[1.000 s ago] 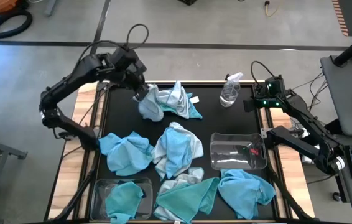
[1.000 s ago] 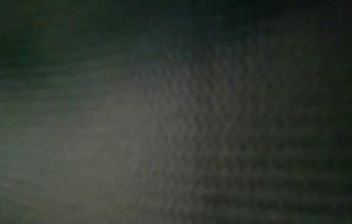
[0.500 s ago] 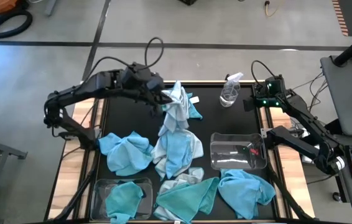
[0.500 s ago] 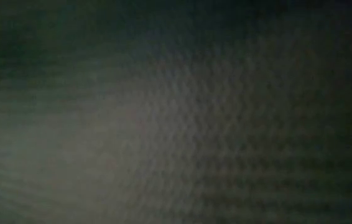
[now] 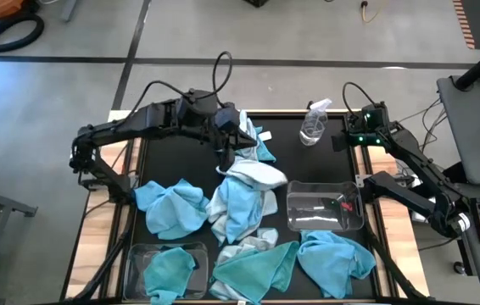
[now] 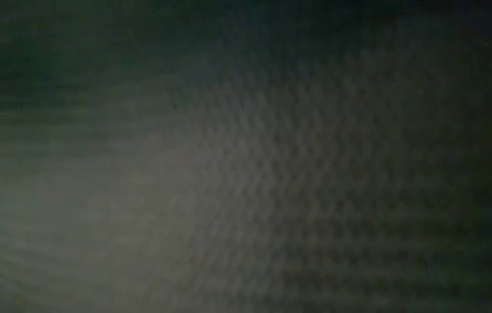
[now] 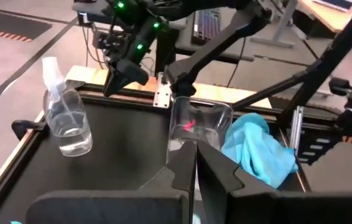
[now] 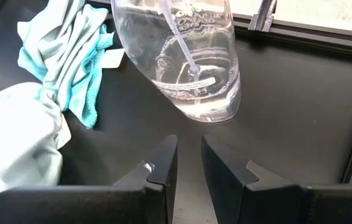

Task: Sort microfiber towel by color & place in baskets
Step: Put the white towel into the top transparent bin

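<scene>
My left gripper [image 5: 226,146] [image 7: 196,167] hangs over the table's far middle, shut on a pale whitish-blue towel [image 5: 255,174]. A blue and pale towel heap [image 5: 255,140] lies just beyond it. Sky-blue towels [image 5: 172,207] [image 5: 242,205] [image 5: 335,258], a teal one [image 5: 253,271] and a pale one [image 5: 255,241] lie on the mat. One clear basket [image 5: 325,206] [image 7: 202,124] sits at the right; another [image 5: 165,269], near left, holds a teal towel. My right gripper [image 5: 346,141] [image 8: 189,158] waits by the spray bottle [image 5: 312,127] [image 8: 194,56], its fingers a narrow gap apart. My left gripper holds the pale towel by its top bunch [image 5: 233,161], coming from above and the table's left. The wrist and fingers hide the place of contact. The towel hangs below and spreads toward the right; whether its lower end touches the sky-blue towel beneath, I cannot tell.
The low view is dark and shows nothing. The spray bottle [image 7: 67,121] stands at the far right of the mat, close to the right arm [image 7: 132,43]. Bare black mat [image 5: 172,157] lies at the far left. Raised rails edge the table.
My left gripper has moved from the far heap's left side toward the table's right and risen, drawing the pale towel up out of the heap. The towel first hung long and narrow, then swung over the middle sky-blue towel. The rest of the heap stayed.
</scene>
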Controlling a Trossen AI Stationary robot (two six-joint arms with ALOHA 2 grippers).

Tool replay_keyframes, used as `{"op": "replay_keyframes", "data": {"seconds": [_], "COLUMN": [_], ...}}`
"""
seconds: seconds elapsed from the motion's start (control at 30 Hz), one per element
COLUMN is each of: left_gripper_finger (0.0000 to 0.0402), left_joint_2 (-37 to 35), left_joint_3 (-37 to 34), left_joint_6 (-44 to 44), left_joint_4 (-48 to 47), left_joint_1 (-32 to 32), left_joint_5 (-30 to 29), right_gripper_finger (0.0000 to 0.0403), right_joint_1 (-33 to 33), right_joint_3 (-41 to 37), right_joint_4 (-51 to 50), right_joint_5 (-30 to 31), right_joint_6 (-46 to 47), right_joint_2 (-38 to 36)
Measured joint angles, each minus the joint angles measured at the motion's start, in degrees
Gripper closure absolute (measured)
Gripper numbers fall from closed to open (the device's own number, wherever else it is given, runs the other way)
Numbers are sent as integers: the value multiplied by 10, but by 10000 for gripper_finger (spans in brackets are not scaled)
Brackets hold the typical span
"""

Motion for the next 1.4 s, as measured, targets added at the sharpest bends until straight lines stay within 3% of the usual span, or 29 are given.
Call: {"op": "replay_keyframes", "data": {"seconds": [0.27, 0.43, 0.63, 0.77, 1.03, 1.23, 1.4], "left_gripper_finger": [401, 401, 401, 401, 401, 401, 402], "left_joint_2": [13, 7, 4, -1, -59, -148, -234], "left_joint_3": [18, 16, 14, -7, -148, -272, -361], "left_joint_6": [4, 4, -18, -37, -77, -92, -102], "left_joint_4": [-95, -198, -300, -331, -305, -230, -166], "left_joint_1": [0, 0, 1, 6, 33, 56, 65], "left_joint_5": [-35, -147, -262, -281, -282, -282, -281], "right_gripper_finger": [335, 335, 335, 335, 335, 335, 335], "right_joint_1": [0, 0, 27, 74, 197, 279, 330], "right_joint_3": [0, 0, 0, 0, 0, 2, 49], "right_joint_4": [0, 6, 42, 71, 108, 142, 138], "right_joint_5": [-25, -130, -139, -137, -72, -58, -33], "right_joint_6": [21, 22, 54, 79, 130, 174, 171], "right_joint_2": [0, 0, 0, 0, 26, 76, 136]}}
